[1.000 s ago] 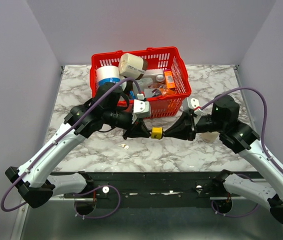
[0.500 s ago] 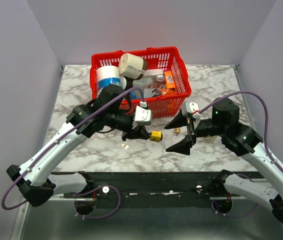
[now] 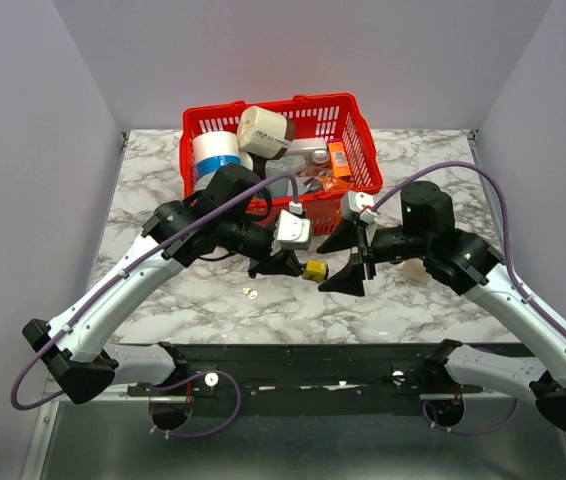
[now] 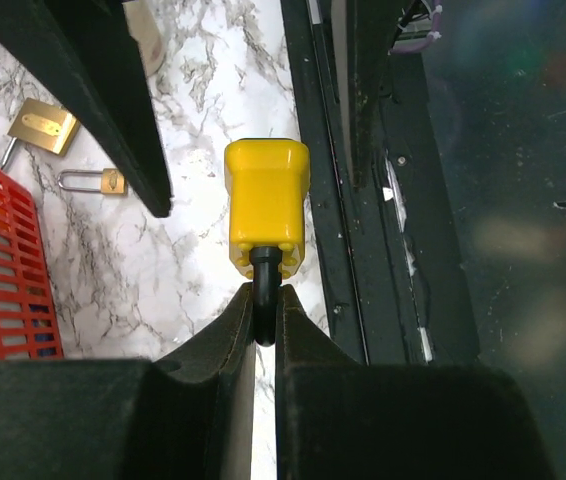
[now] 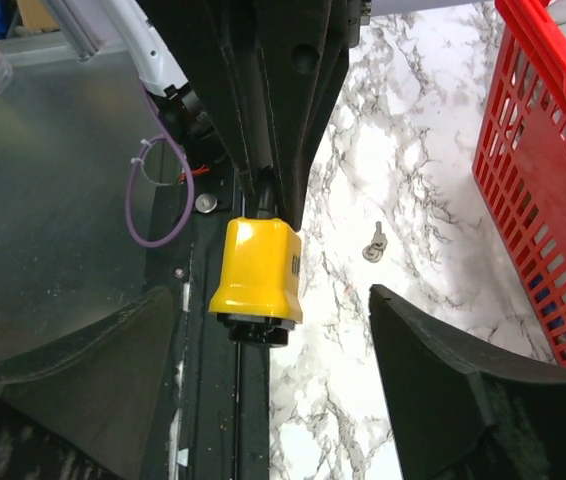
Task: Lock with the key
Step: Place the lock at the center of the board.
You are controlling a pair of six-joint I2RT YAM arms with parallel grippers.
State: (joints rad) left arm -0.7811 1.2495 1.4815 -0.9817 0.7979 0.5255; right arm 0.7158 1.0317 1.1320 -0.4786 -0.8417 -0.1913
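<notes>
Yellow padlock (image 3: 314, 270) hangs in the air over the middle of the tabletop (image 3: 143, 180), just in front of the red basket (image 3: 358, 185). Your left fingers (image 4: 225, 345) are pinched on its black shackle. The body sticks out past their tips, keyway end toward the right arm.

Body is blocky with rounded corners, glossy yellow, with a dark ring at the keyway end. Whether a key sits in it, you cannot tell from these views.

Your right fingers (image 5: 463, 400) are spread wide and hold nothing. They stand one to either side of the padlock's line, just short of it.

Room: the basket wall is close behind both wrists. The near tabletop edge and the black frame (image 3: 293, 365) lie on the arms' side. Bare marble runs left and right of the basket. A brass padlock (image 4: 41, 125) and a small padlock (image 4: 98, 181) lie on the marble by the basket's front. A small metal piece (image 5: 374, 243) lies toward the near edge.
</notes>
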